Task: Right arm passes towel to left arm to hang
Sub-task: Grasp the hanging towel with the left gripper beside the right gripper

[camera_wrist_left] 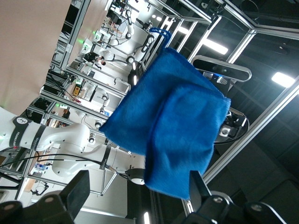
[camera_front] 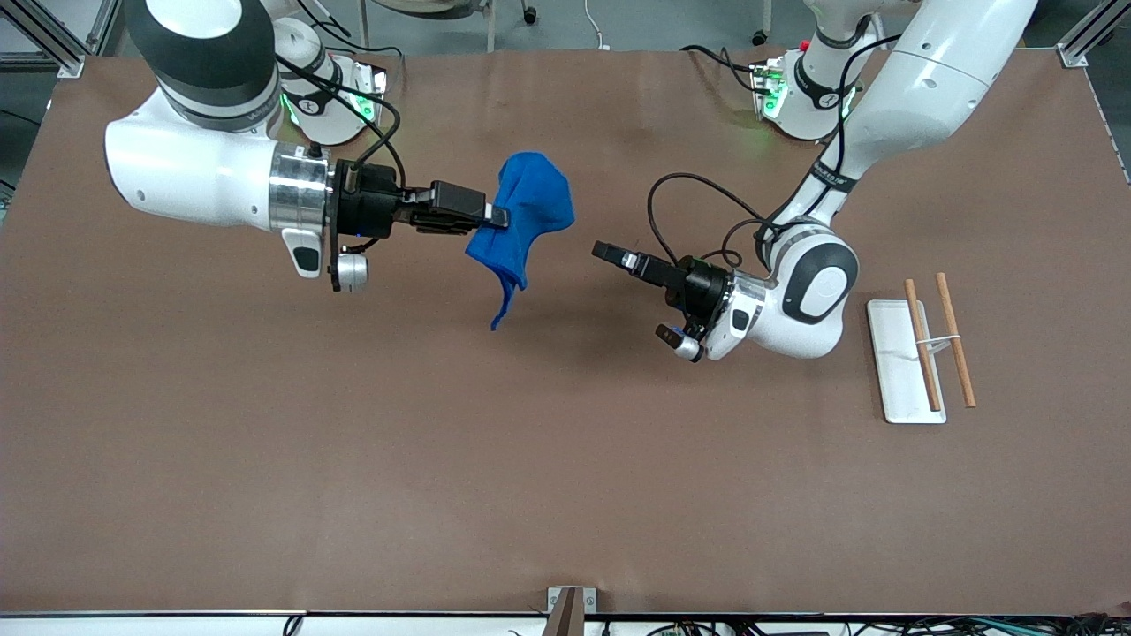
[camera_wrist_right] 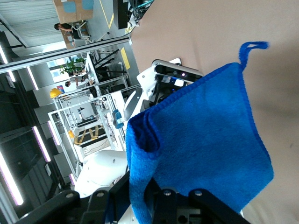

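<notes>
Nearest the front camera, toward the left arm's end of the table, the white tray [camera_front: 894, 389] carries two wooden rods [camera_front: 957, 352] — nothing hangs there yet; the left gripper [camera_front: 638, 300] hovers over mid-table, jaws spread wide and empty, aimed at the towel [camera_front: 527, 216]; the towel dangles in the air from the right gripper [camera_front: 495, 217], clamped on its edge; the pickup looks done — handover and hanging remain.

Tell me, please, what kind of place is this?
Most likely a robotics laboratory. Two white arms are bolted to a brown table, the right gripper holding up a blue towel, and the wrist views show aluminium frames, more robots and strip lights around it.
</notes>
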`<state>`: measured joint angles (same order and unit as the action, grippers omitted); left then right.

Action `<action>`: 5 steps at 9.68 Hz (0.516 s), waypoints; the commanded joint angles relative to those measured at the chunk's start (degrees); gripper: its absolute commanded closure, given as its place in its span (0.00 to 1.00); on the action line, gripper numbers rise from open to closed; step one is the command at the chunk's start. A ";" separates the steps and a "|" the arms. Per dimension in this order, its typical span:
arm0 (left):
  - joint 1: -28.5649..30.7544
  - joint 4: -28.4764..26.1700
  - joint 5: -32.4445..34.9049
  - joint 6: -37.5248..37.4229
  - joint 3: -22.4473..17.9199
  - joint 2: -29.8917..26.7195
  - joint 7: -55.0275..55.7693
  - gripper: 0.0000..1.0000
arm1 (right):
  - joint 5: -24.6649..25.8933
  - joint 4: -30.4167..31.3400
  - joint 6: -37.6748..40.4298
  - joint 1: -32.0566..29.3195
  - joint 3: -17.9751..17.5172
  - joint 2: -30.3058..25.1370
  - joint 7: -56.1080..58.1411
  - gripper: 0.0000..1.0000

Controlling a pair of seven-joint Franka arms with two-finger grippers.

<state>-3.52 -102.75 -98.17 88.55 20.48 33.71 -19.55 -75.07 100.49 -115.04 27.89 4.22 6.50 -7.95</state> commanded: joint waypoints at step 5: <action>0.97 -0.70 -4.05 -4.94 3.08 1.27 4.14 0.09 | -3.49 0.32 -1.24 4.35 0.35 0.18 -1.37 1.00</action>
<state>-3.25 -102.55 -101.46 85.45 23.10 33.74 -16.89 -76.25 100.50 -115.44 30.91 4.20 6.81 -8.66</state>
